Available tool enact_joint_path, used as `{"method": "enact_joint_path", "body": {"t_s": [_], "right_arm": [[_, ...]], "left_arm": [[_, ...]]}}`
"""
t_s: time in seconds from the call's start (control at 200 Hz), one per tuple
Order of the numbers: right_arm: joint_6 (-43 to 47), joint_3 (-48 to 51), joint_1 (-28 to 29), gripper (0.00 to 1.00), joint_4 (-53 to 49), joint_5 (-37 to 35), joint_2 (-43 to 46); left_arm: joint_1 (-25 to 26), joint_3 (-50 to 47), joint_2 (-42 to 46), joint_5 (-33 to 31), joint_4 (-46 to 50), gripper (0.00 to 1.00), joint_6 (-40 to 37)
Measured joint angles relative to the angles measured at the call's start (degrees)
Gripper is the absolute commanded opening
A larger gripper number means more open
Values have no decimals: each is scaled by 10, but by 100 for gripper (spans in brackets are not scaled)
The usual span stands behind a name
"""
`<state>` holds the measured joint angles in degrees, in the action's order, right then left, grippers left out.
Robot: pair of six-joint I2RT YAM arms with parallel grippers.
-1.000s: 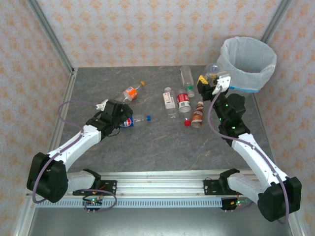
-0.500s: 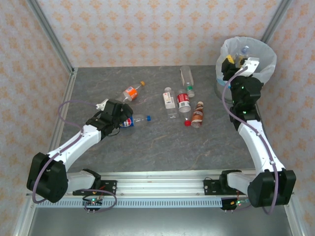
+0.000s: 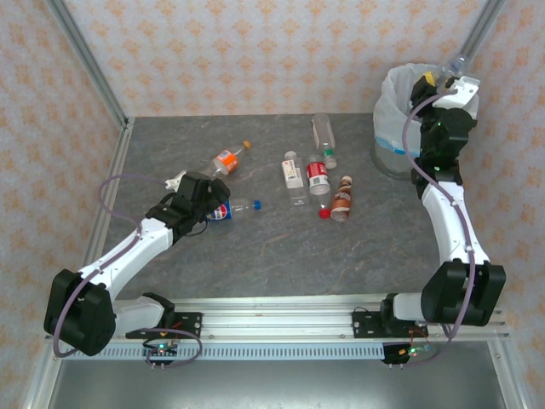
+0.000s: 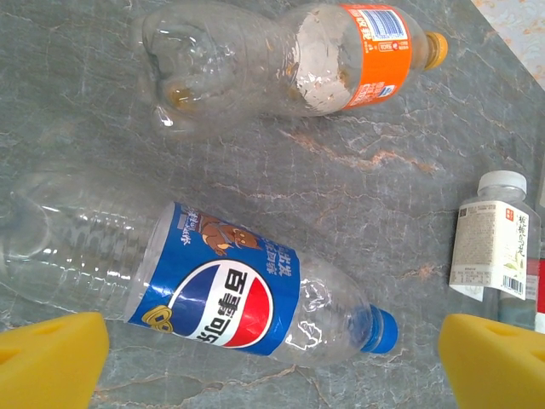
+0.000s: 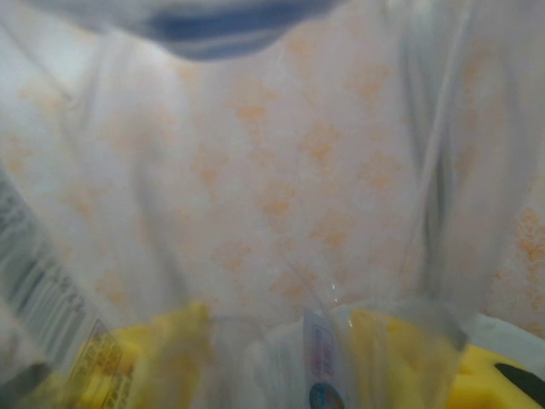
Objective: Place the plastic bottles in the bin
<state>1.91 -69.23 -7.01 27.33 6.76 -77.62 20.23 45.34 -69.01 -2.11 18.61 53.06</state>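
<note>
Swung up from the table (image 3: 255,256), the right gripper (image 3: 441,79) now hangs over the bag-lined round bin (image 3: 385,128) far right, apparently pinching a blurred clear bottle (image 5: 281,341); left gripper (image 4: 272,354) gapes above a ribbed blue-labelled bottle (image 4: 213,290).

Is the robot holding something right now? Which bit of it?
Yes. The right pincer grips a clear plastic bottle around its body, above the bin. The left pincer is open, holding nothing.
</note>
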Motion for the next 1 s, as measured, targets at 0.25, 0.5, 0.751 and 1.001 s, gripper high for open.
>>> {"method": "enact_joint_path", "body": {"t_s": [0.25,0.5,0.751,1.001], "right_arm": [[5,-36,-32,48,-6,-21,-43],[38,-40,-33,49,-45,-47,-80],[62,-76,-51,51,-117,-42,-116],[126,-133,-55,53,-195,-44,-158]], "left_arm": [[0,0,0,1,0,100,0],[0,-1,16,2,0,100,-2],[0,-2,29,-2,2,100,-2],[0,-2,29,-3,4,100,0]]}}
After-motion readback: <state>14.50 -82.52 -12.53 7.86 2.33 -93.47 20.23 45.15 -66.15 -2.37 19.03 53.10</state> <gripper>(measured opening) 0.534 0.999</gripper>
